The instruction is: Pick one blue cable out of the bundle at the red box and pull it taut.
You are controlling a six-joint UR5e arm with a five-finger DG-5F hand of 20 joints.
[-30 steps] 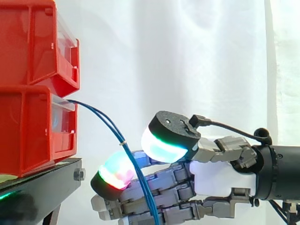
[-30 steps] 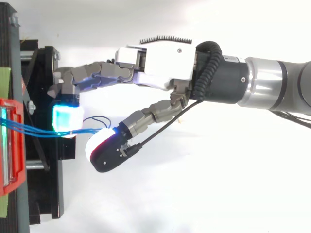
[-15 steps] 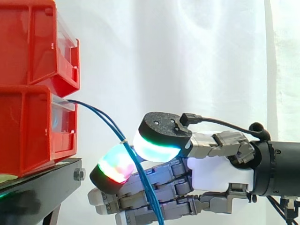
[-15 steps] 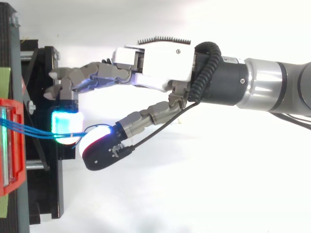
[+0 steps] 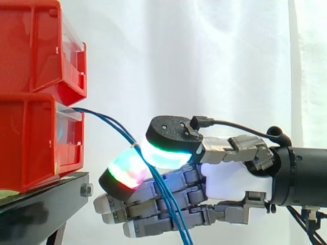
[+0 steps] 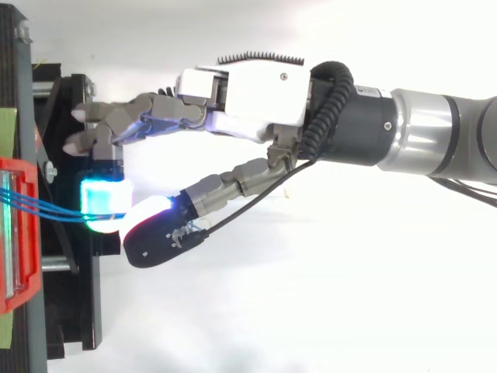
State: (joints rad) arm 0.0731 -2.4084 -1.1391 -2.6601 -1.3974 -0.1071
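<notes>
A white curtain (image 5: 219, 61) is hanging in soft folds behind; below, a pale surface (image 6: 326, 311), possibly the floor, is catching bright light.

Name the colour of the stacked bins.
The bins are red; the side view shows it best.

A white curtain (image 5: 214, 61) hangs in soft vertical folds across the whole background of the side view. At the upper left, an upper red bin (image 5: 36, 46) tops the stack, and its front carries a clear plastic panel (image 5: 73, 37). Beneath the stack a black stand (image 5: 46, 206) juts out at the lower left, with a silver bolt (image 5: 86, 190) set in its front edge (a faint green glow shows on its top face). From above, the stand runs down the left side over a plain white surface (image 6: 326, 311). Silver rods (image 6: 58, 265) cross it, and a green strip (image 6: 6, 124) lies at the far left edge.
</notes>
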